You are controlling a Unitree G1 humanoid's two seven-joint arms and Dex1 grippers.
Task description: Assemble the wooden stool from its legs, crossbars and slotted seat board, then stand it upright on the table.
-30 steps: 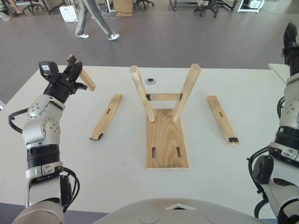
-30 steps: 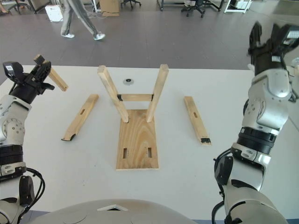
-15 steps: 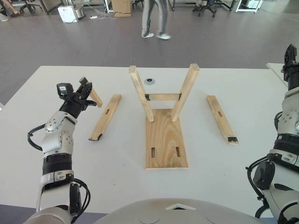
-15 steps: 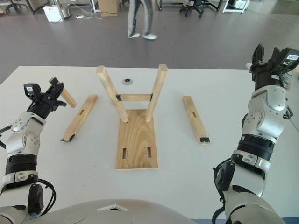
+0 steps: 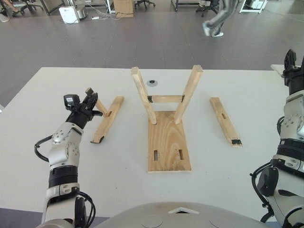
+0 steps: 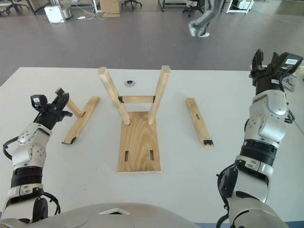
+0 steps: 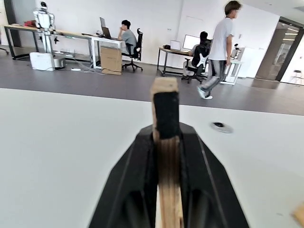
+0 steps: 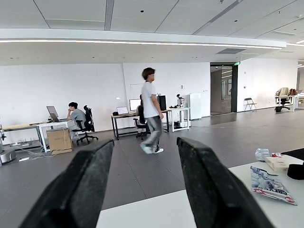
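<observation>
short pale wooden crossbar (image 6: 72,108) clamped in closed left gripper (image 6: 58,101), just left of loose slotted wooden leg (image 6: 81,119) lying near-to-far; right gripper (image 6: 267,58) spread, empty, far off.

I count four legs: a left upright leg (image 5: 144,95) and a right upright leg (image 5: 189,94), plus a left loose leg (image 5: 109,118) and a right loose leg (image 5: 225,120) lying on my counter (image 5: 237,180). Two crossbars: one crossbar (image 5: 167,99) between the uprights, the other crossbar (image 7: 166,156) clamped in my left claw (image 5: 90,102). One seat board (image 5: 169,137), showing two slots (image 5: 156,155). One small round disc (image 5: 152,82).
</observation>
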